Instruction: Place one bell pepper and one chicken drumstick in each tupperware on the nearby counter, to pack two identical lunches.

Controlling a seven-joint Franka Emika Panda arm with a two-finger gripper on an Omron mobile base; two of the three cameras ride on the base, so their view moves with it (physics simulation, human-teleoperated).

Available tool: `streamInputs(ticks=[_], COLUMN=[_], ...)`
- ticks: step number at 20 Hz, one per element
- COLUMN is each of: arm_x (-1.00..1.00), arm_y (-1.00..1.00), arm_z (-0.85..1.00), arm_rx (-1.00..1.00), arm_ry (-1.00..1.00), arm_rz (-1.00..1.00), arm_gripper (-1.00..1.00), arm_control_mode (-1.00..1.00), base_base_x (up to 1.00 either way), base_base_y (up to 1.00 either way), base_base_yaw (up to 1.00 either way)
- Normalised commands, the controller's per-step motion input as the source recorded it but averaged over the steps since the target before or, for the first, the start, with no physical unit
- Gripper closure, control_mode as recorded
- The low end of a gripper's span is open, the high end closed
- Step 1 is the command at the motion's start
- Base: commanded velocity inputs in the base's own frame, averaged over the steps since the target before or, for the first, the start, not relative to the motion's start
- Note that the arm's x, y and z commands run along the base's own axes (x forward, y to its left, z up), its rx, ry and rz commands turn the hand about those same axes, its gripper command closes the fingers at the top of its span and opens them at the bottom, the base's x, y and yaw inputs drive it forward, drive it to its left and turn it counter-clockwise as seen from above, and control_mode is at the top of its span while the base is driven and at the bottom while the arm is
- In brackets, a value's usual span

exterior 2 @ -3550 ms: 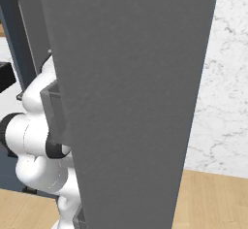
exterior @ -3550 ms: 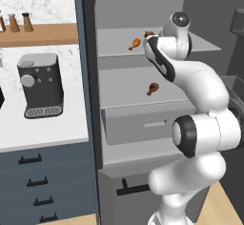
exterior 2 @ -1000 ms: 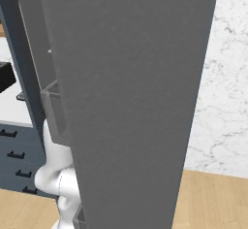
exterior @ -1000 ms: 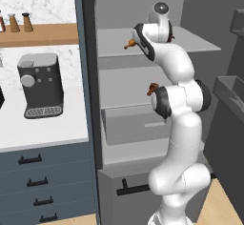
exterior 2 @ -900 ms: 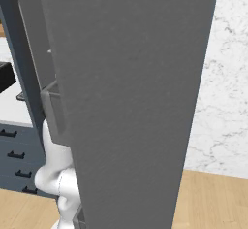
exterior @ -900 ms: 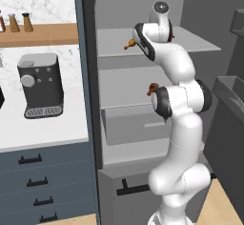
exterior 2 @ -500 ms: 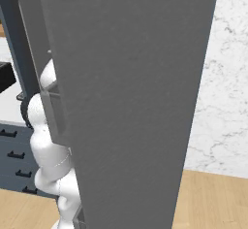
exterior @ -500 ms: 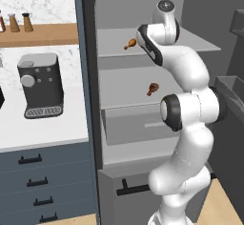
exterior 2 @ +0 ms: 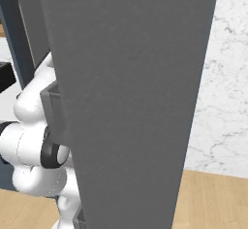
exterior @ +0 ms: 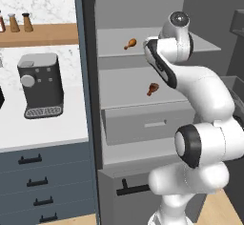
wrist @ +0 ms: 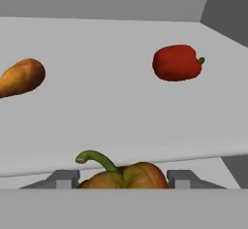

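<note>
Flat, even rendered light throughout — no glare and no harsh highlights. In the left base view the fridge point(exterior: 143, 100) interior reads dim grey, its shelves softly shaded, while the white counter point(exterior: 43, 128) beside it is brighter. The right base view is dull, with the grey fridge door point(exterior 2: 131, 92) close to the lens and faintly grainy. The hand view is soft and slightly blurred; the red pepper point(wrist: 177, 63) casts almost no shadow — edges show no distortion.
</note>
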Motion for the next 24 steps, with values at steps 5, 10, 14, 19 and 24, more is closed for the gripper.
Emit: streamInputs(ticks=[5,10,14,19,24], arm_x=[-1.00,-1.00,-0.25,0.00,0.00], arm_y=[0.00,0.00,0.00,0.00,0.00], arm_z=[0.00,-0.04,-0.05,0.00,0.00], arm_rx=[0.00,0.00,0.00,0.00,0.00], arm_ry=[-0.01,0.00,0.00,0.00,0.00], arm_rz=[0.00,0.00,0.00,0.00,0.00], arm_gripper=[1.00,1.00,1.00,1.00,1.00], arm_control_mode=[-1.00,-1.00,1.00,1.00,1.00], base_base_x=[0.00,0.00,-0.75,-1.00,-0.64], base_base_y=[0.00,0.00,0.03,0.41,0.80], base_base_yaw=[0.00,0.00,0.00,0.03,0.08])
